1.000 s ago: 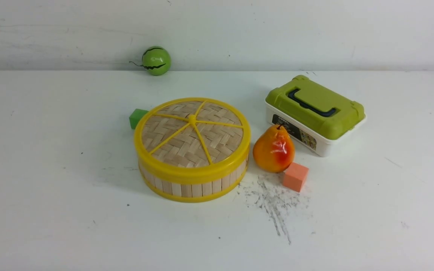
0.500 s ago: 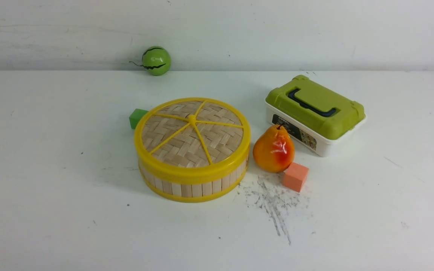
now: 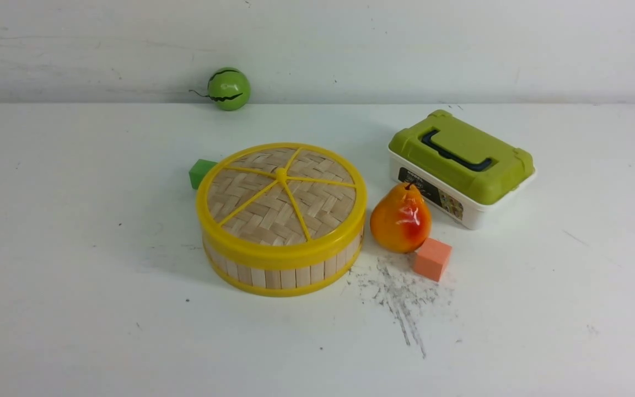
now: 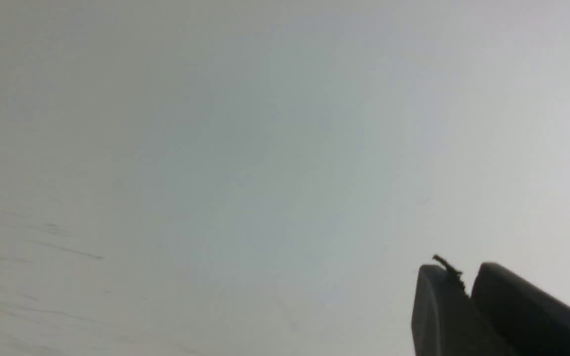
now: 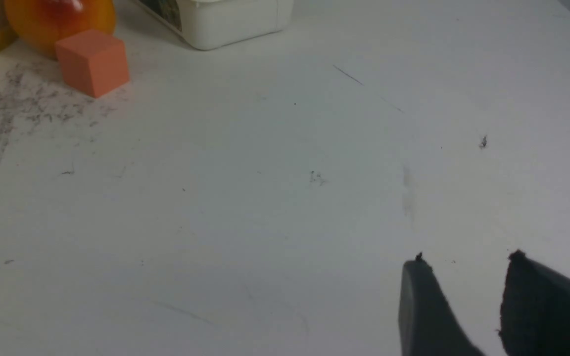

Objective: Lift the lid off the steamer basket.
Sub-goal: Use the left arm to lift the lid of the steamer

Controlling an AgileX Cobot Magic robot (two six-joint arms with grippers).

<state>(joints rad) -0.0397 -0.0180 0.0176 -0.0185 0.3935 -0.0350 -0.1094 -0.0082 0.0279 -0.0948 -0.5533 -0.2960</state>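
In the front view the lid [image 3: 281, 198] sits squarely on the steamer basket [image 3: 284, 275] at the middle of the table [image 3: 75, 248]. A green cube [image 3: 200, 172] is tucked just behind the basket on the left, and a pear [image 3: 400, 218] and an orange cube [image 3: 432, 259] stand close on its right. No arm shows in this view, so the lift is not begun and the step in hand looks like the approach. The left wrist view gives only blank wall and the left gripper [image 4: 465, 282]. Its tips lie close together with nothing between them, and I cannot tell whether they quite meet. The right wrist view shows the right gripper [image 5: 468, 259] spread and empty over bare table, well apart from the orange cube and the sliver of basket at the frame's corner. The next move likely calls for one arm to reach in over the lid, take its yellow rim or centre knob, and raise it straight without nudging the pear.
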